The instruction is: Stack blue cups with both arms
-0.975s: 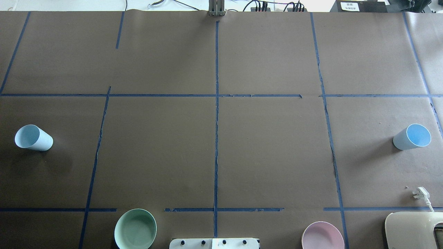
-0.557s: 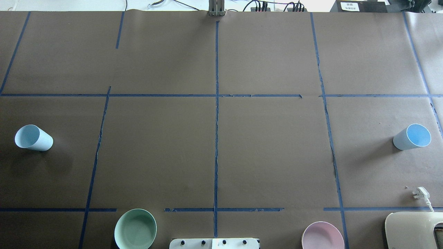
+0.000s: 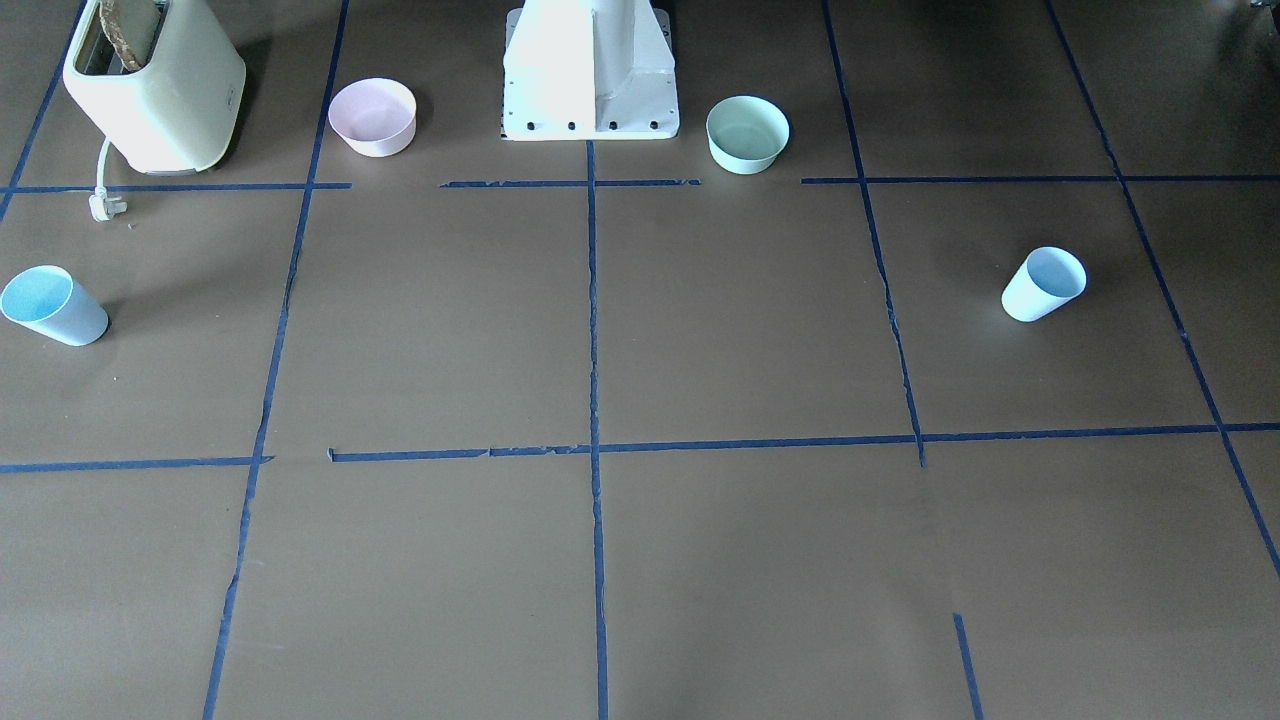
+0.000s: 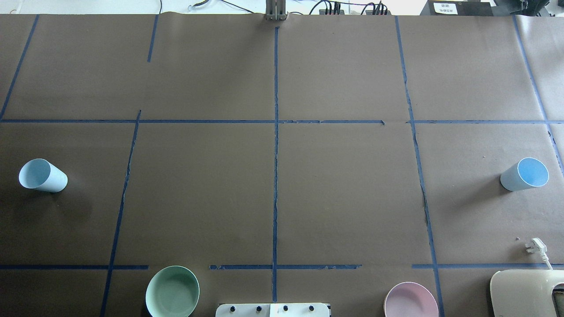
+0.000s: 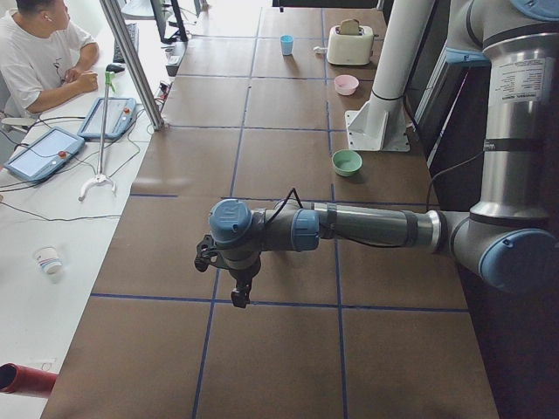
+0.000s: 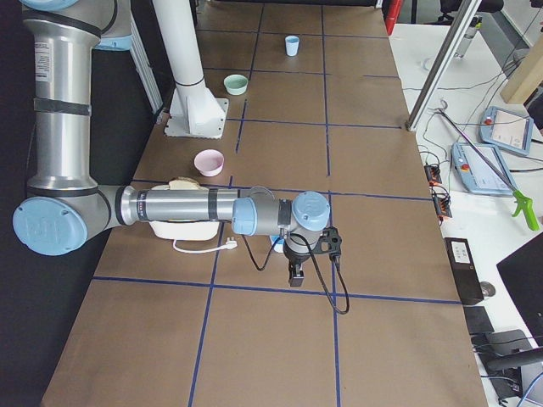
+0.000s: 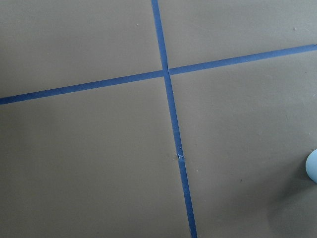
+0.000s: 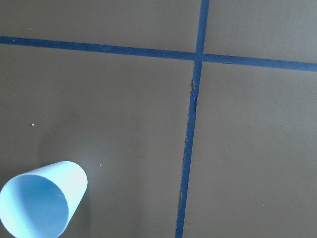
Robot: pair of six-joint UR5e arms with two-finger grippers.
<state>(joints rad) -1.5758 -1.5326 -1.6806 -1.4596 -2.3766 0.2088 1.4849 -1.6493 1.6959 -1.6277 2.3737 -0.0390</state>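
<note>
Two pale blue cups stand upright and far apart on the brown table. One cup is at the left edge; it also shows in the front view and as a sliver in the left wrist view. The other cup is at the right edge and shows in the front view and the right wrist view. My left gripper shows only in the exterior left view and my right gripper only in the exterior right view. Both hang above the table near their cups; I cannot tell whether they are open or shut.
A mint-green bowl and a pink bowl flank the white pedestal at the near edge. A cream toaster with its loose plug sits at the near right. An operator sits beside the table.
</note>
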